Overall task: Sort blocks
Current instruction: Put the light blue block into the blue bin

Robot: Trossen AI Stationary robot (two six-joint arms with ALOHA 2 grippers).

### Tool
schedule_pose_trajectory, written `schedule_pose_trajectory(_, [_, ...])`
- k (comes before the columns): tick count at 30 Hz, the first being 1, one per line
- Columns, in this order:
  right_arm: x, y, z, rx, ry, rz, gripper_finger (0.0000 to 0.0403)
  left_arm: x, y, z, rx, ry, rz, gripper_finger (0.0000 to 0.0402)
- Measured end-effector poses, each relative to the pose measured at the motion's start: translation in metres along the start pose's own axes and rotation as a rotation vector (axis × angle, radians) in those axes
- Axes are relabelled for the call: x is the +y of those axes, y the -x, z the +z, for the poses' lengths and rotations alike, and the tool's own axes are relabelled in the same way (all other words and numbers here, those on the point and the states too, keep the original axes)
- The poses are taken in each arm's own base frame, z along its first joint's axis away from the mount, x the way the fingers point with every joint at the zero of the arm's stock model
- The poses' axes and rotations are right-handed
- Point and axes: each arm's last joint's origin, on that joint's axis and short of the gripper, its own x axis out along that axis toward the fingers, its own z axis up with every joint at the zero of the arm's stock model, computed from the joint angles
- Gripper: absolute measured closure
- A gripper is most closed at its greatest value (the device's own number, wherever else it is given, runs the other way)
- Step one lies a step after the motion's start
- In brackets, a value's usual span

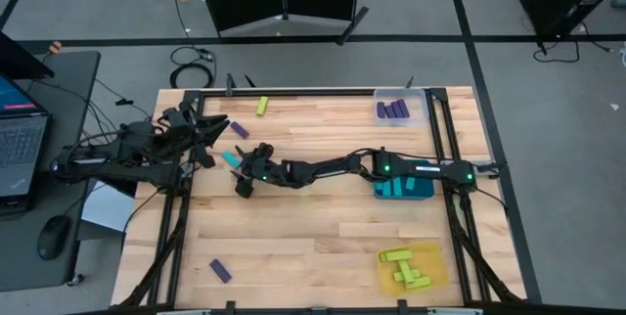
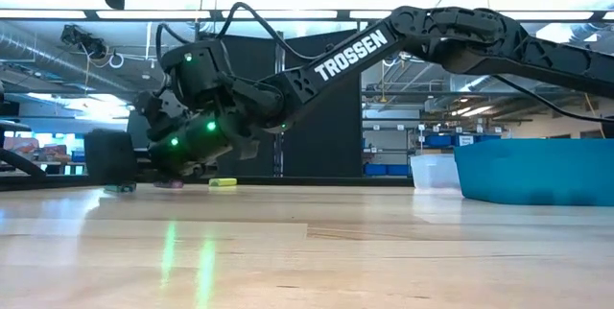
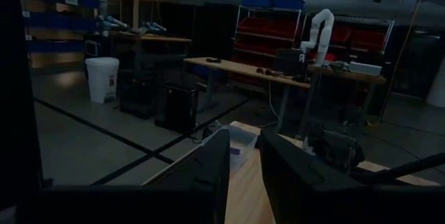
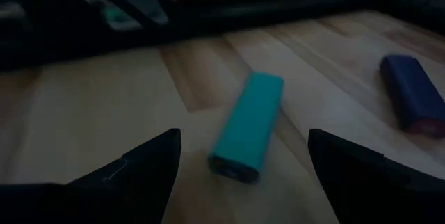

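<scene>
My right gripper (image 1: 242, 173) reaches across to the table's left part and hovers low, open. In the right wrist view a cyan block (image 4: 248, 126) lies flat on the wood between and just ahead of my right gripper's (image 4: 243, 139) fingertips, untouched. The same cyan block (image 1: 233, 158) shows in the high view. A dark purple block (image 4: 407, 92) lies beside it, also seen from above as the purple block (image 1: 240, 129). A yellow-green block (image 1: 263, 107) lies near the far edge, and another purple block (image 1: 220, 270) near the near edge. My left gripper (image 1: 208, 137) waits raised at the left, a little open.
A clear tray (image 1: 419, 98) with purple blocks sits at the far right corner. A teal tray (image 1: 404, 190) lies under my right arm, and a yellow tray (image 1: 435, 256) with yellow-green blocks at the near right. Bare wood fills the table's middle. A laptop and mouse are beyond the left edge.
</scene>
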Motion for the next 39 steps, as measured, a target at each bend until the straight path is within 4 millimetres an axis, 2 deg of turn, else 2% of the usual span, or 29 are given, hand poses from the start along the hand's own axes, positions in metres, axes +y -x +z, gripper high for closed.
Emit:
schedule_pose_trajectory(10, [0.0,0.0,-0.004,0.039,0.027,-0.007,0.0078,0.0,0.0,0.0,0.0,0.001,0.0,0.0314])
schedule_pose_trajectory(17, [0.004,-0.006,-0.018,0.024,-0.008,0.016,0.008,0.0,0.0,0.0,0.005,-0.003,0.0,0.0314])
schedule_pose_trajectory(39, [0.002,-0.007,-0.021,0.03,-0.022,0.009,0.0142,0.0,0.0,-0.001,0.007,-0.021,0.001,0.0314])
